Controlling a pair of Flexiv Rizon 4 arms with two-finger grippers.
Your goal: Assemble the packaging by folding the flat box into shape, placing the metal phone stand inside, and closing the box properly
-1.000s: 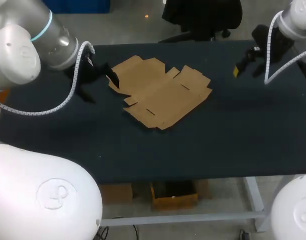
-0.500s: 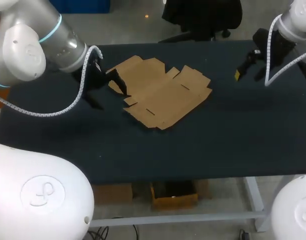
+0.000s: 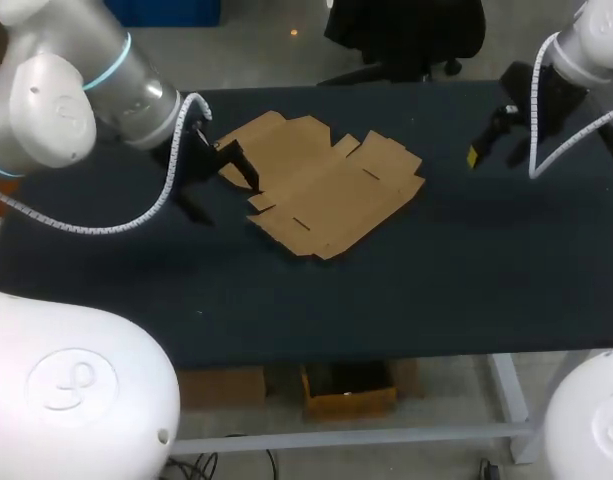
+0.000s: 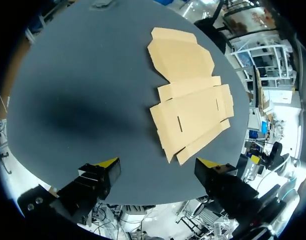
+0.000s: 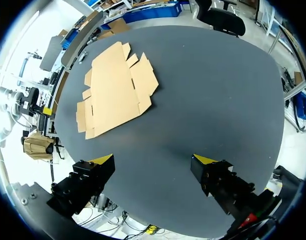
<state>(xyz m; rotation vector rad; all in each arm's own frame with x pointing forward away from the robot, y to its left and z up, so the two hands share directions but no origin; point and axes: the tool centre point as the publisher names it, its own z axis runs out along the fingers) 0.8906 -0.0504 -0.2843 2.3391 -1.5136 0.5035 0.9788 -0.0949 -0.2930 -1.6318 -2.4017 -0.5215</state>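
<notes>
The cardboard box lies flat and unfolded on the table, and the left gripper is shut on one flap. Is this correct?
Not quite. The cardboard box does lie flat and unfolded on the table, but the left gripper is open: the left wrist view shows its fingers wide apart, touching no flap.

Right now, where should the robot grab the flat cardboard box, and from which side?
Probably the flat box by its outer flap nearest the left gripper, coming in from the robot's left. It lies flat on the table, so only an edge flap offers something to pinch.
</notes>
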